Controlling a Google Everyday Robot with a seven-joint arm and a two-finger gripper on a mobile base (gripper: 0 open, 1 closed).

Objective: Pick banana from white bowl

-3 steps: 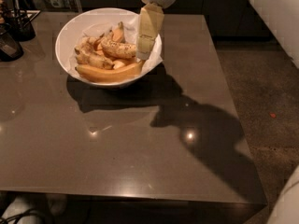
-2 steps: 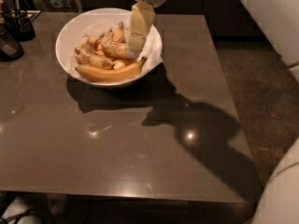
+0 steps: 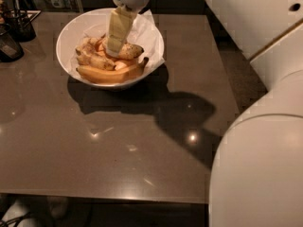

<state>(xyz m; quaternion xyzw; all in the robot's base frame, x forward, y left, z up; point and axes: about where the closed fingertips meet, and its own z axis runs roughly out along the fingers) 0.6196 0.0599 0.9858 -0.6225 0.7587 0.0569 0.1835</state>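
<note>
The white bowl [image 3: 66,32] stands at the back left of the grey table, lined with crumpled white paper. In it lie short speckled bananas: one with a dark tip [image 3: 130,51] at the middle right, another [image 3: 93,60] to its left. A longer smooth yellow-orange banana [image 3: 111,74] lies along the front of the bowl. My gripper [image 3: 113,47] reaches down from the top toward the middle of the bowl, its tip above the left end of the dark-tipped speckled banana. It does not touch that banana.
Small dark containers [image 3: 19,25] stand at the table's far left edge, left of the bowl. My white arm [image 3: 265,164] fills the right side of the view. The table's front edge [image 3: 104,195] runs along the bottom.
My gripper has moved left and lower, from the bowl's right rim to its middle over the bananas. My arm now fills more of the right side.
</note>
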